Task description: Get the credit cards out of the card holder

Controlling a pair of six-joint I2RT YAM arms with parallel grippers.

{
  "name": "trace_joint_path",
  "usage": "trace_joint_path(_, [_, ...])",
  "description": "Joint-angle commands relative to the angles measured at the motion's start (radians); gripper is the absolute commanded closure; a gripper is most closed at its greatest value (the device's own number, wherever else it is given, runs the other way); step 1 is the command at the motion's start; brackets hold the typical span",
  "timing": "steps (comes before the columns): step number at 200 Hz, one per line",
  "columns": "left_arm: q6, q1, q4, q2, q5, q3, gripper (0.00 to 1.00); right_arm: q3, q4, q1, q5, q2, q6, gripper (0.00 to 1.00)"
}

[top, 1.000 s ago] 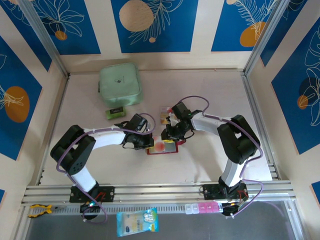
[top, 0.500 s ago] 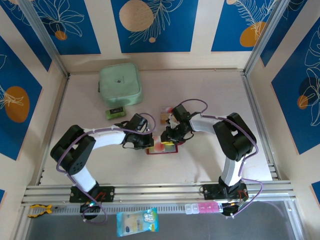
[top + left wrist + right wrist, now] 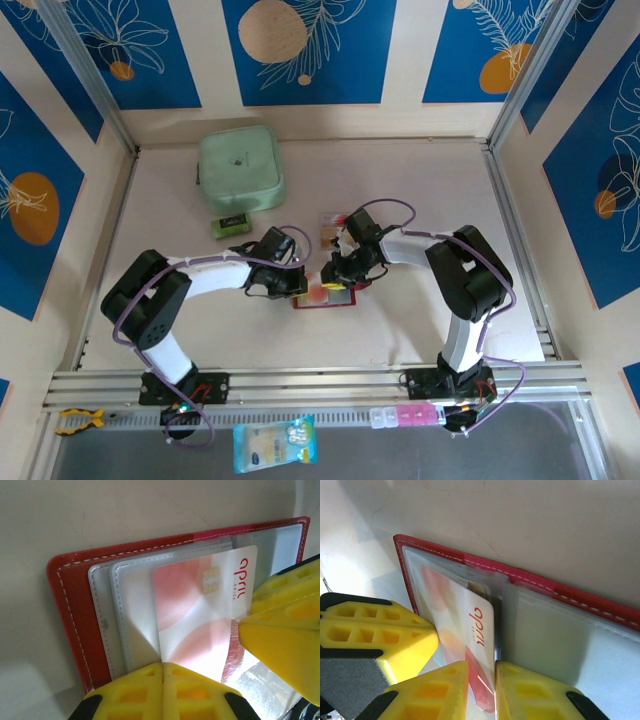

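Right arm [image 3: 425, 243] has crept in; right fingers [image 3: 445, 690] still apart around the april card's edge, left fingers [image 3: 130, 695] together, pinning the card holder [image 3: 70, 610] mid worktop [image 3: 400, 330]. Thin bite to come: I'd expect slip, or holder dragging.

My fingers [image 3: 150, 692] are bright yellow with black-grey backs. The card holder [image 3: 70, 610] is red with whitish stitching and frosted clear sleeves, against the beige desk [image 3: 125, 515]. The credit card [image 3: 195, 615] is white with soft pink-red swirls, red lettering and a small gold chip.
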Motion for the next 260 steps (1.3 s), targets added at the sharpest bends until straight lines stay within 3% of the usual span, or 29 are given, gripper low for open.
trace_joint_path(1, [0.013,-0.002,-0.057,0.025,-0.025,0.015,1.0,-0.017,0.01,-0.007,-0.038,-0.003,0.013,0.8])
trace_joint_path(100, [0.013,0.0,-0.061,0.021,-0.024,0.016,1.0,-0.043,0.015,-0.024,-0.027,-0.034,0.0,0.9])
trace_joint_path(260, [0.014,0.002,-0.045,0.001,-0.012,0.014,1.0,0.018,-0.23,-0.119,0.04,-0.192,-0.163,0.97])
